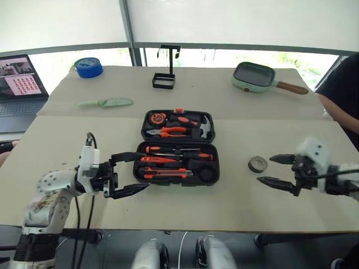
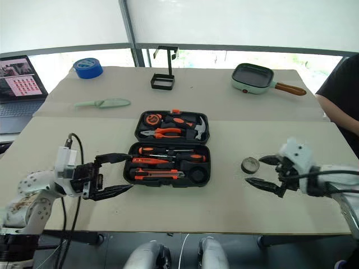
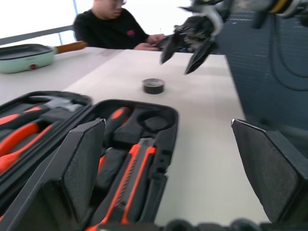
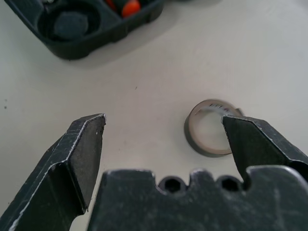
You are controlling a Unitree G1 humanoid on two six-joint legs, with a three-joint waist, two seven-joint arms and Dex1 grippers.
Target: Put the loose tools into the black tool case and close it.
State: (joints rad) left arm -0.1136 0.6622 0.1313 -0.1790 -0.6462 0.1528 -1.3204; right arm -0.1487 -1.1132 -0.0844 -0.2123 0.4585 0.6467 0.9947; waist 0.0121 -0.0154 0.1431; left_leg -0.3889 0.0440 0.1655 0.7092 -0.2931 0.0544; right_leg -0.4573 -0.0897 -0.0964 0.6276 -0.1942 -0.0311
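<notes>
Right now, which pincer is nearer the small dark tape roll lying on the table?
Right. The right pincer hangs open just beside the small dark tape roll; the left pincer, also open, is across the open black tool case.

No word, brand or number can be read anywhere. The small dark tape roll [image 4: 210, 133] carries a row of tiny dark marks along its pale inner band, too small to make out. The laptop screen [image 1: 21, 77] at the far left of the surface shows a pink panel with a grid of small red squares, none legible as characters. A small red mark sits on the chest of the person's black shirt [image 3: 130, 32], blurred beyond reading. The black tool case [image 1: 177, 147] shows no lettering.
</notes>
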